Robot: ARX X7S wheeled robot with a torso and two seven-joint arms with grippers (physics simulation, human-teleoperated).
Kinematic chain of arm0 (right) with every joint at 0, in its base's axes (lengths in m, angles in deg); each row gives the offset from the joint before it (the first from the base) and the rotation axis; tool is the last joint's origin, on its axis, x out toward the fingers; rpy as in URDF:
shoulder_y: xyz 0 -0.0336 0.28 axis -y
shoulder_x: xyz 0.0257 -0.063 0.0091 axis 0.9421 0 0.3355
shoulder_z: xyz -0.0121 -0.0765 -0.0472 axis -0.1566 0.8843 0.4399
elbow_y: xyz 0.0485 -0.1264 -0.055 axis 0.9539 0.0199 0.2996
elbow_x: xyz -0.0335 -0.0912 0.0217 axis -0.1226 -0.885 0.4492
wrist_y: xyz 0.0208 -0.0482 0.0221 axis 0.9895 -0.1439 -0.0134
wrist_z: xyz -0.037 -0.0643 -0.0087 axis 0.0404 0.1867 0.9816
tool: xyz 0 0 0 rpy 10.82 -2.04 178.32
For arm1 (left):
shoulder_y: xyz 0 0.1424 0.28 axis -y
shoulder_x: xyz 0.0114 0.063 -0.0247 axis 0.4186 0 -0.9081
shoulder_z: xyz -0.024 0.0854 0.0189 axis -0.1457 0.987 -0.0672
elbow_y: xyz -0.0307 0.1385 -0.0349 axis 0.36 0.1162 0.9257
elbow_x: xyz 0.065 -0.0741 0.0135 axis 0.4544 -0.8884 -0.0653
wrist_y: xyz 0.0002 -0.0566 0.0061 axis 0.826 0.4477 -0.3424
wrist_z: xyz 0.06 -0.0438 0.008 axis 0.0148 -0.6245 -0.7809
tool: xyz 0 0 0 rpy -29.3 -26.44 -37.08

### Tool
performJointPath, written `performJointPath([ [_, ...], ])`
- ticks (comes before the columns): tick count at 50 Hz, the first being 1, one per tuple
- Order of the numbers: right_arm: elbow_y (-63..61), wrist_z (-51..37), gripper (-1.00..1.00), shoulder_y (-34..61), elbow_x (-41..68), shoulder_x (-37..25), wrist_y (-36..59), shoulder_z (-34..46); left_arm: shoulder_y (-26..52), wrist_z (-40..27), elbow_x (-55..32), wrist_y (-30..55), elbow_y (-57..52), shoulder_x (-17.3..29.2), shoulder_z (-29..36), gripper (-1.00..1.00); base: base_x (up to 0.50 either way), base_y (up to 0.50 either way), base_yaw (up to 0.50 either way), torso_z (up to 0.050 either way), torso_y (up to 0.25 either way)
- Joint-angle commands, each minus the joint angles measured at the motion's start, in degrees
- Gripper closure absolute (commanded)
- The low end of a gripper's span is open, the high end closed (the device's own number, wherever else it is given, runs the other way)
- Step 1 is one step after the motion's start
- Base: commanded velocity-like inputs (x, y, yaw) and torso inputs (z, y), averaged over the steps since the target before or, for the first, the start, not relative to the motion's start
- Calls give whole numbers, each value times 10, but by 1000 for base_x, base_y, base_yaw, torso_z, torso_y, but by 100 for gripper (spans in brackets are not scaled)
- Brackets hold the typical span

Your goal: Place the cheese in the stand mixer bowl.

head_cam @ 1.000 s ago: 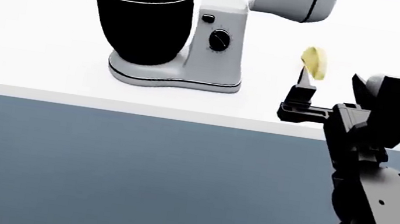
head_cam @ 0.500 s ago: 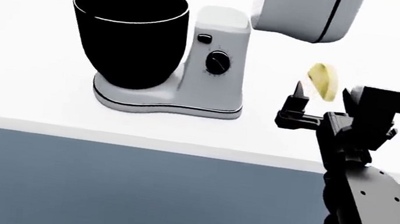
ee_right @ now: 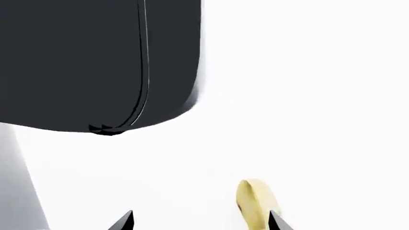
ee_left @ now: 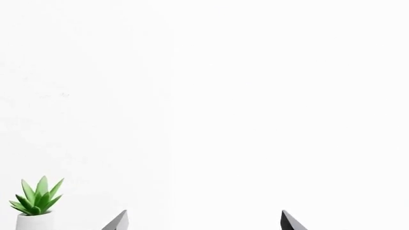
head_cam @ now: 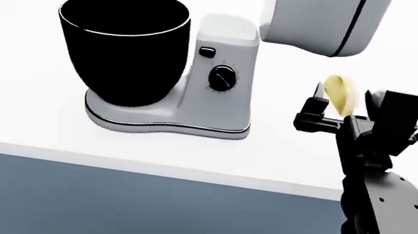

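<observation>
RISK: possible slip of cheese (head_cam: 342, 93) during pickup, thin slice still on counter; possible knock against raised mixer head (head_cam: 321, 16) just above | POSITION: cheese upright on counter, beyond right end effector (head_cam: 333, 110), well right of stand mixer bowl (head_cam: 121, 43) | STATE: right end effector open, not yet holding cheese; left end effector (ee_left: 203, 221) spread, empty.

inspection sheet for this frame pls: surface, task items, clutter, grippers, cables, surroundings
Surface: white counter, blue-grey front below.
Job's things: cheese on counter beyond right gripper, not yet held; stand mixer bowl seated on mixer body, away from the cheese; contents not visible.
Clutter: potted plant, left wrist view only.
Grippers: left gripper open, nothing between its tips.
Cables: nothing seen.
Surroundings: plain white.
</observation>
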Motion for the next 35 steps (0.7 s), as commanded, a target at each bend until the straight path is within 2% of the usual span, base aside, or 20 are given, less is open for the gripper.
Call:
performJointPath([
  [1,1,1,-100,4,12,0,-4,-3,-1,-1,-1,6,1,-4,-5,-100,0,0,0,0,0],
  [8,-15,1,-100,8,16,-7,0,-2,-1,-2,-2,8,2,-5,-6,-100,6,0,0,0,0],
  [14,-20,2,-100,9,19,-9,-11,-5,-1,-1,-1,10,3,-7,-8,-100,471,0,0,0,0],
  [19,-17,-7,-100,16,14,-12,-6,-4,-1,0,-1,12,4,-8,-8,-100,0,0,0,0,0],
  [35,93,-20,-100,37,-13,-46,-44,-16,-2,7,5,22,4,-21,-14,-100,0,0,0,0,0],
])
